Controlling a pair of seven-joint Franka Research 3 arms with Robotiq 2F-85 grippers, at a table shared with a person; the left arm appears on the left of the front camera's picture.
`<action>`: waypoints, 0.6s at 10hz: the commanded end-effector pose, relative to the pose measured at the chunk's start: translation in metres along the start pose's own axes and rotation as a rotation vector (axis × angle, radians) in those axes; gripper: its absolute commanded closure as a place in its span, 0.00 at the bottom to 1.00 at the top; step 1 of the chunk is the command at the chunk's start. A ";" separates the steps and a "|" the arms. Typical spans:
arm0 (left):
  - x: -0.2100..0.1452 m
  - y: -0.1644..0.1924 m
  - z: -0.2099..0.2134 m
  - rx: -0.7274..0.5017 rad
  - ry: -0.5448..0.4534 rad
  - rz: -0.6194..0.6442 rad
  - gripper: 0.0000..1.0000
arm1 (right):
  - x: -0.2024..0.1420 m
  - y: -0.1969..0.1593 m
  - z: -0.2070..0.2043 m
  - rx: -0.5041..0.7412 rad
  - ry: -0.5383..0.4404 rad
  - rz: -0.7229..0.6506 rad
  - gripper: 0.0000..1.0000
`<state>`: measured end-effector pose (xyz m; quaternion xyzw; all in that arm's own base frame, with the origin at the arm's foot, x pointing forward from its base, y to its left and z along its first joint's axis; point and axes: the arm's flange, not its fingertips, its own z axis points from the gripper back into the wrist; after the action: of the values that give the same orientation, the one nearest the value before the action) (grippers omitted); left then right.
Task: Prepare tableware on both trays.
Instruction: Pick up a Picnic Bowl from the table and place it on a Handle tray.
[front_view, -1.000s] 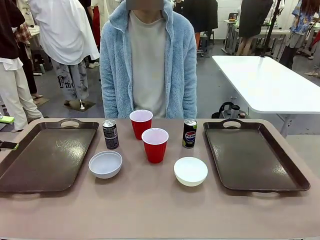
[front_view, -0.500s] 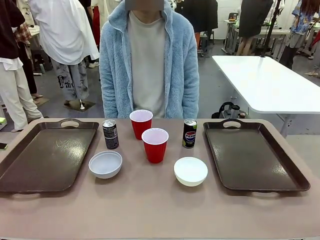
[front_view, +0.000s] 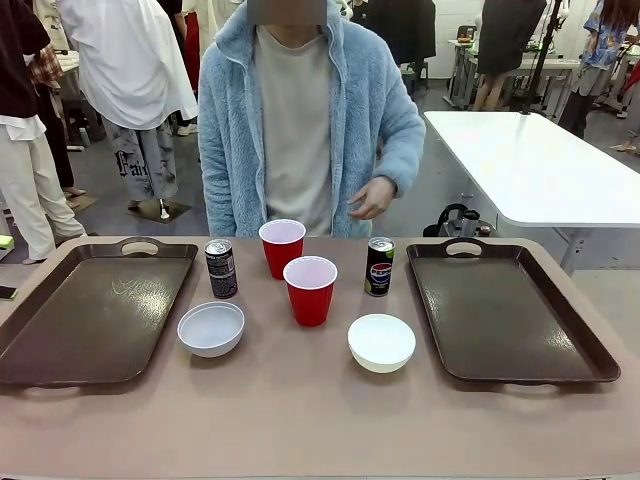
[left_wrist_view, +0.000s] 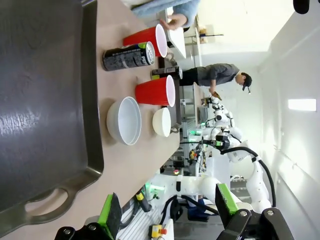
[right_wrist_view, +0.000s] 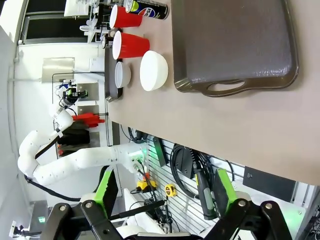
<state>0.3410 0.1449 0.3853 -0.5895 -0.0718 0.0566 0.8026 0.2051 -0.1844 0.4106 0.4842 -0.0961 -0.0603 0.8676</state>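
One dark can (front_view: 379, 267) shows a Pepsi logo.

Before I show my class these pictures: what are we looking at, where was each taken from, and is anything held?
This is a two-armed robot at a table, facing a person. The wide picture comes from a fixed camera between the arms. The sideways pictures come from wrist cameras, looking along the left hand and the right hand, both open and empty. On the table lie the left tray and the right tray, both bare. Between them stand a near red cup, a far red cup, a left white bowl, a right white bowl, a dark can and a Pepsi can. The person's hand is raised behind them.
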 end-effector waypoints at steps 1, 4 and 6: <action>-0.001 0.000 0.001 -0.008 0.001 -0.001 0.00 | 0.001 0.000 0.000 0.009 -0.009 0.003 0.00; -0.001 0.000 0.001 -0.008 0.001 -0.001 0.00 | 0.001 0.000 0.000 0.009 -0.009 0.003 0.00; -0.001 0.000 0.001 -0.008 0.001 -0.001 0.00 | 0.001 0.000 0.000 0.009 -0.009 0.003 0.00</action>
<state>0.3409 0.1449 0.3853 -0.5897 -0.0716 0.0565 0.8024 0.2052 -0.1843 0.4108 0.4836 -0.0958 -0.0603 0.8679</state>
